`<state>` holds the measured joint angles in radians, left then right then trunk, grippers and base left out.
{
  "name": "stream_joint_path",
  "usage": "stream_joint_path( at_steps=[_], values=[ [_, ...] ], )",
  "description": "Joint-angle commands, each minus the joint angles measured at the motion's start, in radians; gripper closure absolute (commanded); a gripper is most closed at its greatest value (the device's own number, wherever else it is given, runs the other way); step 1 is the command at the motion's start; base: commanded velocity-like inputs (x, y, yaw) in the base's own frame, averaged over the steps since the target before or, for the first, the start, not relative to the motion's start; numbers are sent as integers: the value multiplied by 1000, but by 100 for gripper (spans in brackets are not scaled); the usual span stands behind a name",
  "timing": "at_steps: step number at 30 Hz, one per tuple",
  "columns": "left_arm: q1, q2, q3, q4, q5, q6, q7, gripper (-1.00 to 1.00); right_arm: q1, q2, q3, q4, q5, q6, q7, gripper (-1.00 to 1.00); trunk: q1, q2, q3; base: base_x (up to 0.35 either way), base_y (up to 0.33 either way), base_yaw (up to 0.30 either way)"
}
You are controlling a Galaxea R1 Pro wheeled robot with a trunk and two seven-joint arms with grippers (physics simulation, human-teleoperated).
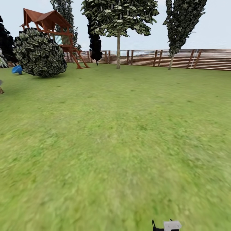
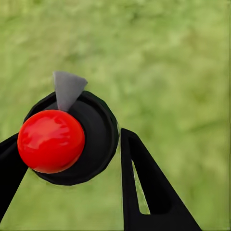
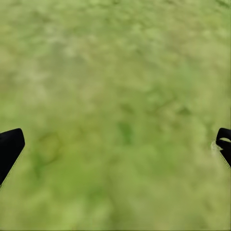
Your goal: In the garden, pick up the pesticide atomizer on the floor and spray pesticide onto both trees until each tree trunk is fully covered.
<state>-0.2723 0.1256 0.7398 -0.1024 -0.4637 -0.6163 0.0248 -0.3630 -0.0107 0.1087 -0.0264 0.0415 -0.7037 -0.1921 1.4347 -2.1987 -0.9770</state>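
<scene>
Left hand (image 2: 72, 168) grips the atomizer (image 2: 72, 139), red ball top and grey nozzle, above the lawn (image 1: 115, 144); right hand (image 3: 115, 149) spread wide over lawn; a bare-trunked tree (image 1: 118, 48) stands beside the far fence (image 1: 192, 59).

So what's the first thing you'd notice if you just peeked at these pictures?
Probably the shiny red ball-shaped top of the black round object sitting between the left gripper's fingers, with grass under it. From the head camera, the big green lawn stretches out to a brown slat fence. A tall leafy tree stands in front of the fence, and a red-brown wooden play tower is off to the left behind a round bush.
</scene>
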Motion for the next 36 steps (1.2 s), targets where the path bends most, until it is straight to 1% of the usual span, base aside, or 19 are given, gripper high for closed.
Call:
stream_joint_path(
  at_steps=[1,36],
  values=[
    [-1,0,7,1,-10,-3,2,100,-1,0,8,1,4,0,-10,-100,0,0,-1,339,0,0],
    [-1,0,7,1,-9,-3,2,100,-1,0,8,1,4,0,-10,-100,0,0,-1,339,0,0]
  ],
)
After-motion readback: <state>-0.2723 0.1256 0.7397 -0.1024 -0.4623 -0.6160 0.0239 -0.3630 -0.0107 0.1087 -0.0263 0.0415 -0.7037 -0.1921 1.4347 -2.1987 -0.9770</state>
